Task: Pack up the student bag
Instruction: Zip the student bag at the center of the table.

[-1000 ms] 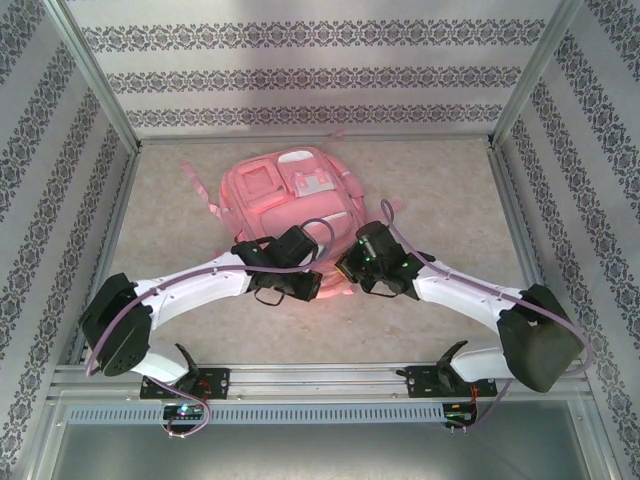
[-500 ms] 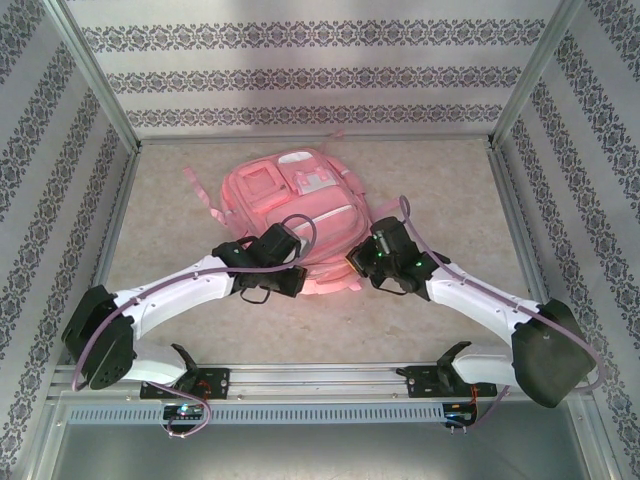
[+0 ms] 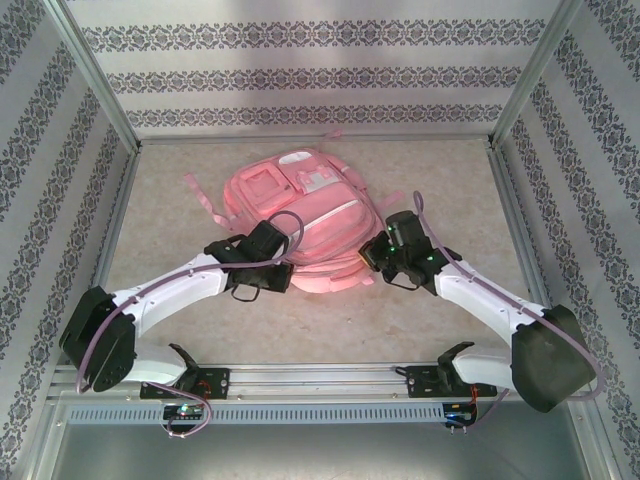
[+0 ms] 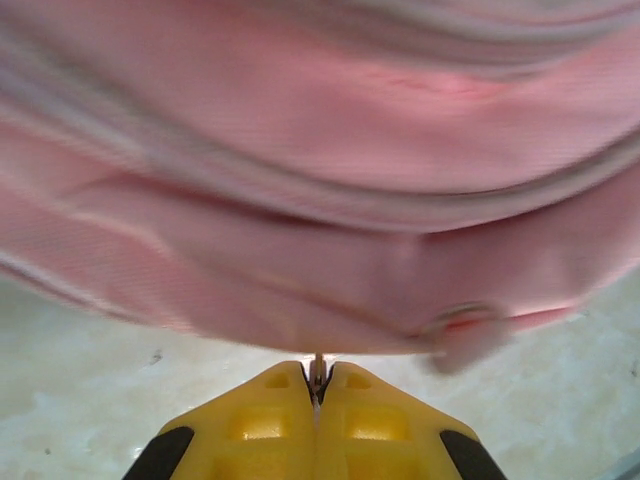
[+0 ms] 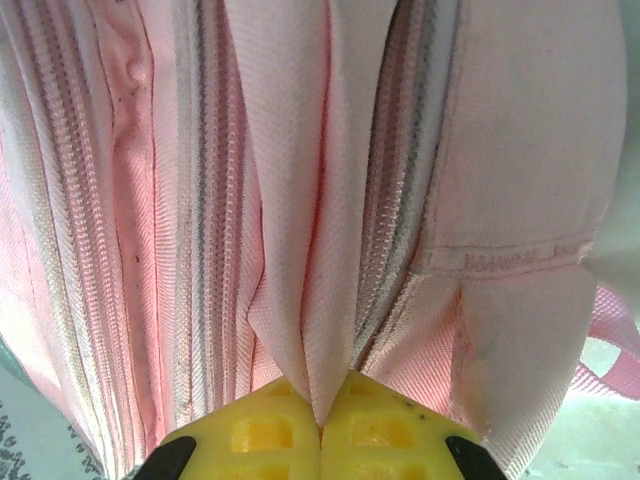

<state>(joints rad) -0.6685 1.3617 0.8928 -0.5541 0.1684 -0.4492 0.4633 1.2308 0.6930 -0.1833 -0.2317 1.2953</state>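
Left gripper (image 4: 318,388) is seen fully closed, with a thin sliver at the near seam of the student bag (image 4: 330,200) nipped between the yellow tips. Zip tab or fabric edge cannot be told, as the wrist view is blurred. Same on the right gripper (image 5: 322,408): it is clamped tight, and a fold of pink fabric between two zip tracks is held.

From above, the bag is found lying flat mid-table (image 3: 330,330), front pockets up. Its near edge is gripped at about 7 o'clock by the left gripper and 4 o'clock by the right. A strap (image 3: 197,190) is trailed out at 10 o'clock.

Risks:
- Very little material is caught on the left, so slip-out is expected if the pull is increased.
- The right fold is thin cloth. It can be drawn out of the pads, or the zip track strained, if the spread is widened.
- The bag is not anchored. An uneven pull is likely to drag or rotate it instead of opening it.

Versus a second ago:
- The grippers were nearly together at the bag's 6 o'clock; they are now set well apart, and both arms are swung outward.
- The near edge is uncovered and looks stretched wider.
- The bag body is barely shifted.
- Both grips are unchanged.
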